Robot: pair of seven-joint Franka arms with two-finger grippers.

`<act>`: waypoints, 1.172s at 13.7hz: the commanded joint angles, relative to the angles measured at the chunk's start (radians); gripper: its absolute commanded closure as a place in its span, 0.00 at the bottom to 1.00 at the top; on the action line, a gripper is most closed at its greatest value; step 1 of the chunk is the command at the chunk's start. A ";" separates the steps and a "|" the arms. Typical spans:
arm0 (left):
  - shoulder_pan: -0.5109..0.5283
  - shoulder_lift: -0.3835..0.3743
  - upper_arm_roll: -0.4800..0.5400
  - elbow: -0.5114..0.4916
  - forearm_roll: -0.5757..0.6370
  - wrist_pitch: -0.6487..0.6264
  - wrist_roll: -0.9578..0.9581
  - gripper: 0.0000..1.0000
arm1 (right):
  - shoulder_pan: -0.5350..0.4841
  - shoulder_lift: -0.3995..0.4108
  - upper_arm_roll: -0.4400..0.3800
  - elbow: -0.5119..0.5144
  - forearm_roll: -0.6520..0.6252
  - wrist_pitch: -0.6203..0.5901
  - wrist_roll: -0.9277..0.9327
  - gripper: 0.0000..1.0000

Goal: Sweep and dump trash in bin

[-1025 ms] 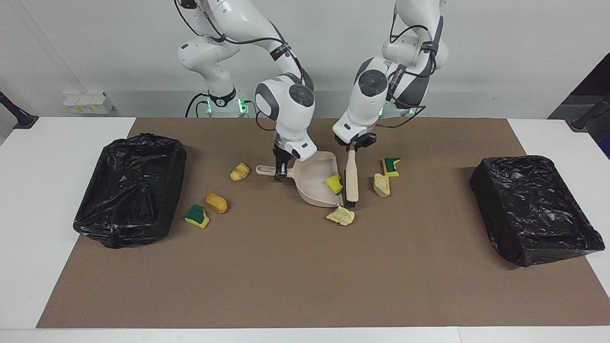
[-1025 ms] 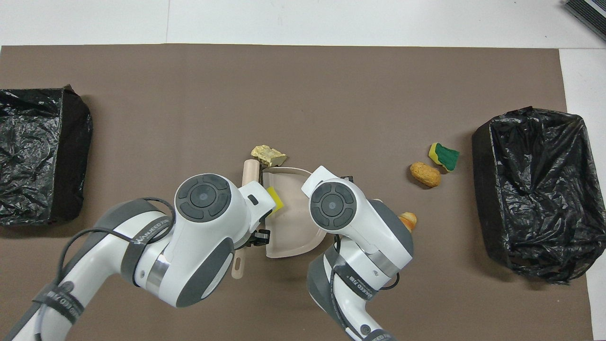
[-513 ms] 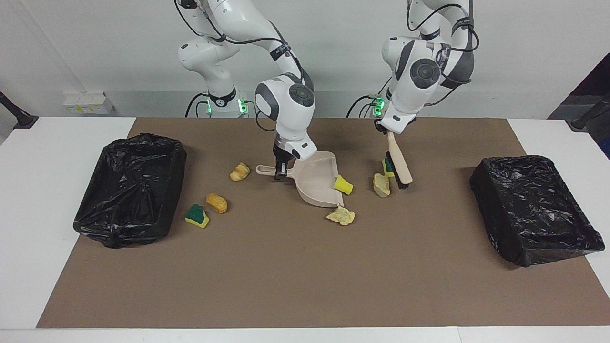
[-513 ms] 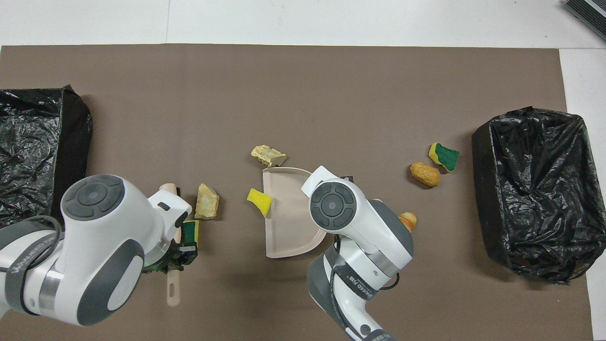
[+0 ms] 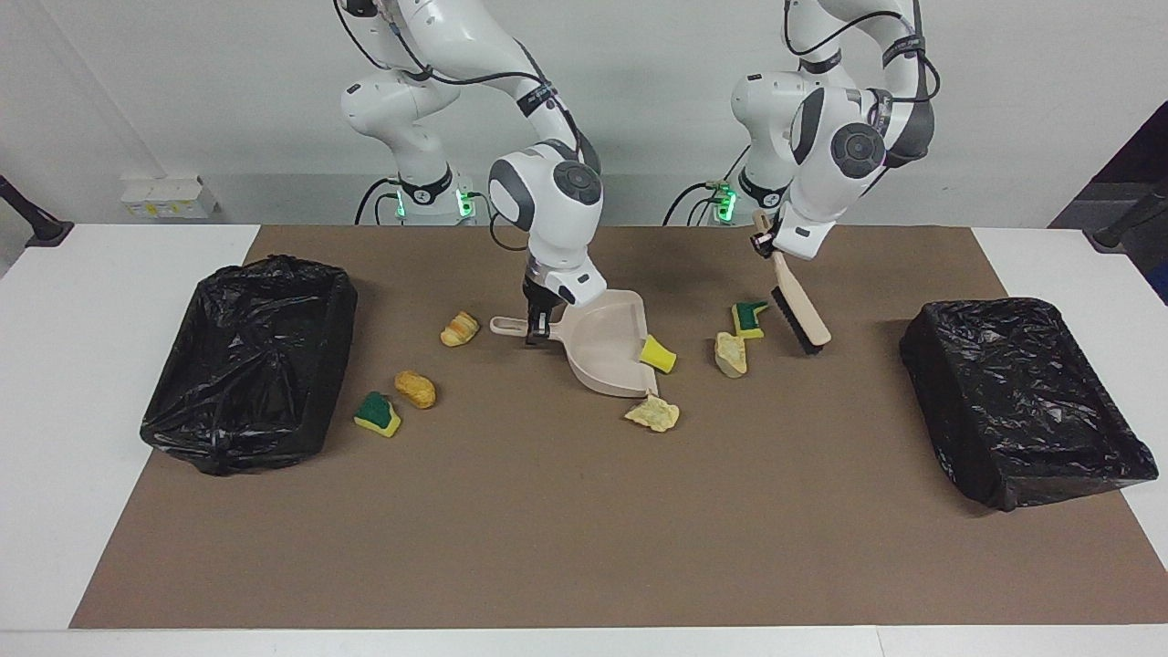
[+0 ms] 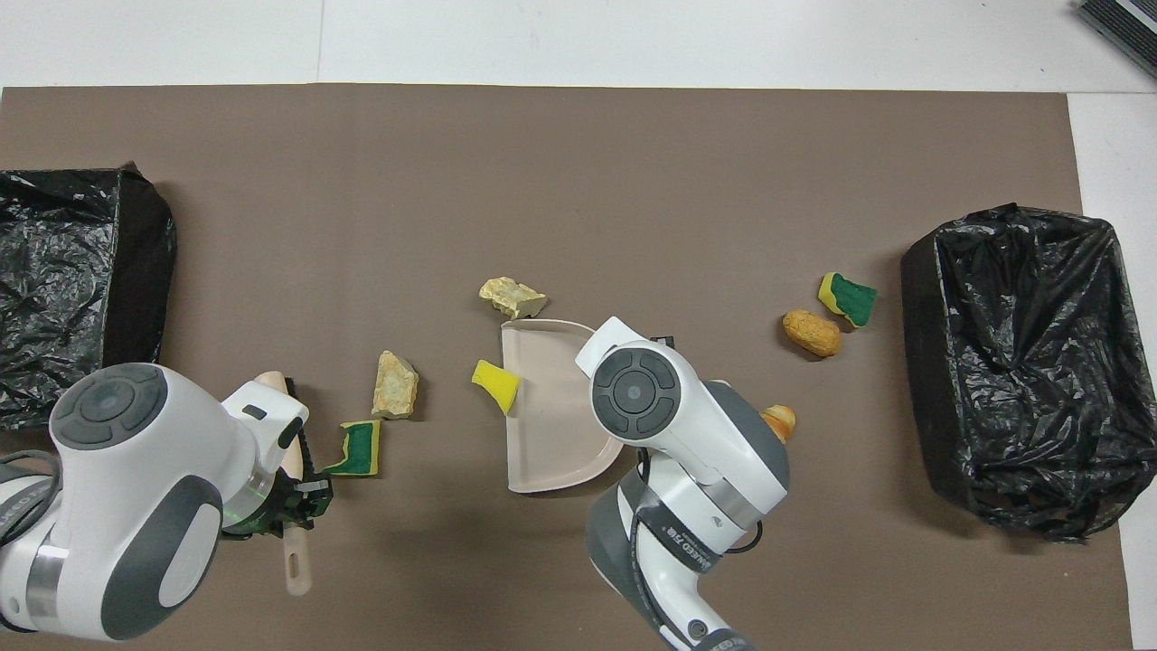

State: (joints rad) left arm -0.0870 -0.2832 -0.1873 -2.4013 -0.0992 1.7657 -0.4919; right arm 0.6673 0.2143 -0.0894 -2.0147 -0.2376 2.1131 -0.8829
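Sweeping barely begun: all seven trash scraps [image 5: 657, 354] lie mid-frame on the worktop, none in either bin [image 5: 246, 360]. Right tool [image 5: 536, 330] clamps the empty dustpan [image 5: 602, 351]; left tool [image 5: 771, 248] grips the brush [image 5: 801, 315].

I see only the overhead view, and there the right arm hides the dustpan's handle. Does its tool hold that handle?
Observer: Yes. In the facing view the right tool is shut on the handle of the dustpan, which rests on the mat.
Operator: What about the orange lump that is half under that arm?
Observer: That bread lump lies whole on the mat, beside the handle's end and apart from it.
Operator: How is the brush held?
Observer: The left tool grips its handle partway along. The brush slants down, with its bristle head low and close beside the green-faced sponge.
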 commanded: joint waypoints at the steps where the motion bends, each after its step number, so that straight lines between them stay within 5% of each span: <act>1: 0.012 -0.037 -0.009 -0.029 0.013 0.012 -0.001 1.00 | -0.006 0.002 0.004 0.004 -0.029 -0.012 0.021 1.00; 11: -0.019 -0.036 -0.017 -0.127 0.012 0.122 -0.091 1.00 | -0.006 0.002 0.005 0.001 -0.028 -0.008 0.021 1.00; 16: -0.201 0.129 -0.020 -0.079 -0.026 0.355 -0.100 1.00 | -0.008 0.002 0.005 0.001 -0.028 -0.007 0.021 1.00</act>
State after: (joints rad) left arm -0.2292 -0.2322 -0.2154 -2.5100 -0.1070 2.0527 -0.5745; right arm 0.6672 0.2143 -0.0894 -2.0148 -0.2376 2.1131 -0.8829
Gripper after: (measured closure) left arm 0.731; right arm 0.665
